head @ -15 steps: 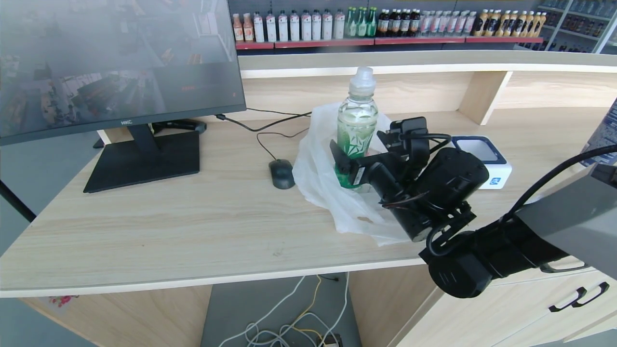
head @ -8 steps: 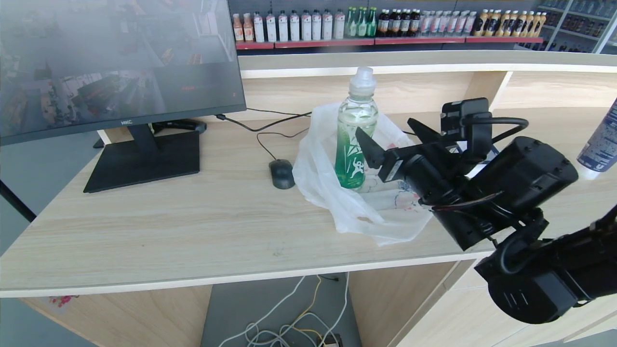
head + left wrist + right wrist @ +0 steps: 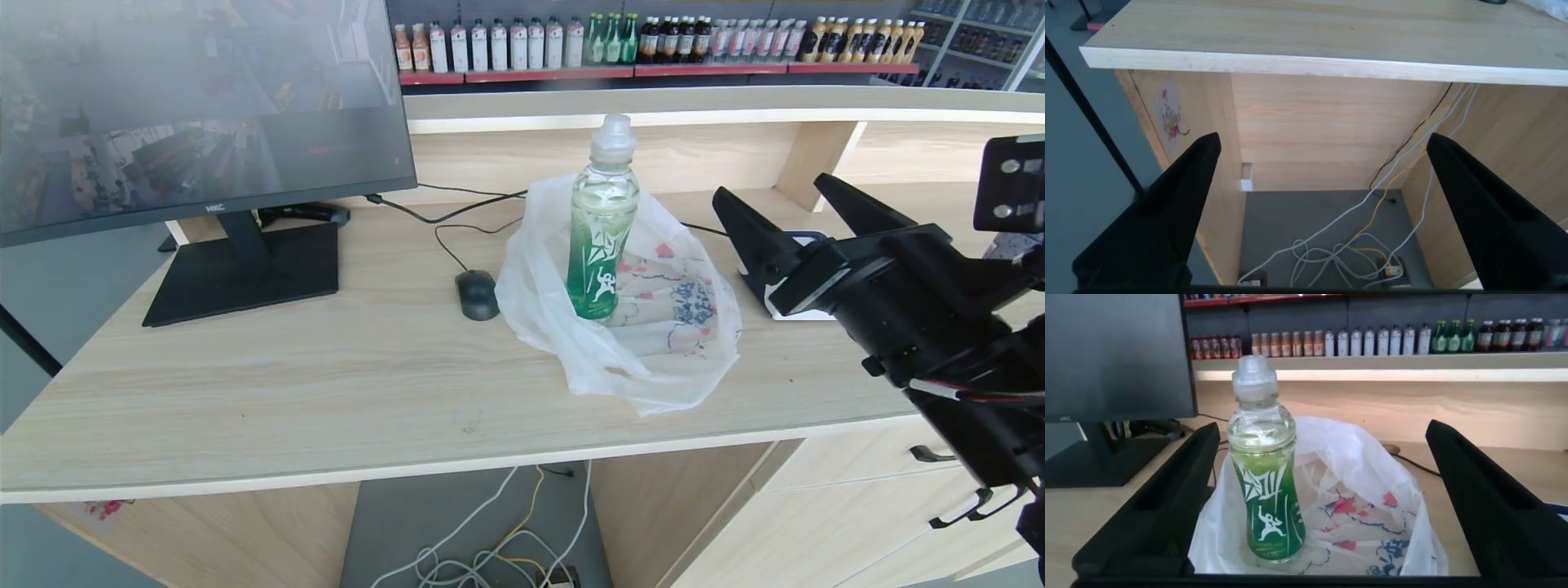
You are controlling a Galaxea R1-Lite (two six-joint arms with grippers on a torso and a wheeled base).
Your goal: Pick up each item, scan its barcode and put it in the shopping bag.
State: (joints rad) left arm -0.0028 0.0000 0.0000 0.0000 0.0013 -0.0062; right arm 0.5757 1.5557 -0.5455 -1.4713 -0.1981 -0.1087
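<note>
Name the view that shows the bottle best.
The right wrist view: the bottle stands close and central, upright in the bag, label facing. The head view shows it whole but farther off. The left wrist view looks under the counter at cables.

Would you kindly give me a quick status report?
Right tool open, empty. Left tool open. Bottle upright in shopping bag. Scanner partly behind right tool.

Small logo on monitor bezel [image 3: 214, 207]; bottle label [image 3: 594, 269], bag print [image 3: 694, 304] illegible.

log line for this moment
right pincer: open, empty | green-labelled clear plastic bottle: upright in white plastic shopping bag | left pincer: open
</note>
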